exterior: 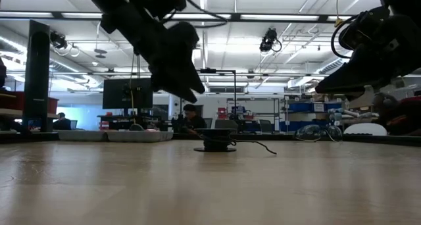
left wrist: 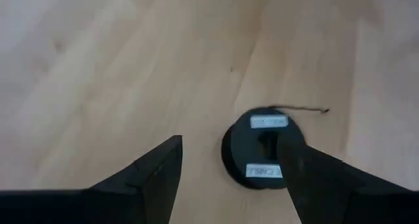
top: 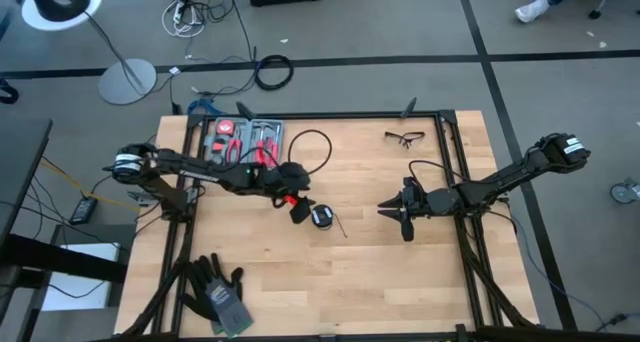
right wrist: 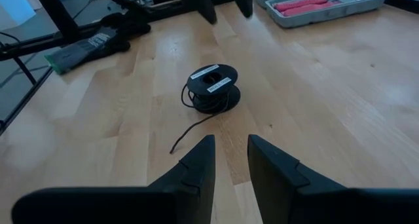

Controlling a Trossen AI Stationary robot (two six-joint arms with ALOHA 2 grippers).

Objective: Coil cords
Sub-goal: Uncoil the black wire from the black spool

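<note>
The high view looks straight down on the whole table (top: 400, 282); the low view looks level across it. Both wrist views look close at the spool (left wrist: 258, 149), which all views share

Pale, smooth wooden table (right wrist: 340, 112); matt black plastic spool (right wrist: 211, 88) with white labels.

Spool (left wrist: 260, 149) partly hidden behind left gripper's (left wrist: 229, 178) near finger (left wrist: 314, 178) in left wrist view; label text too blurred to read. Tool tray (right wrist: 321, 2) cut off by frame edge in right wrist view. Gloves (top: 218, 294) partly covered by frame strut, high view.
</note>
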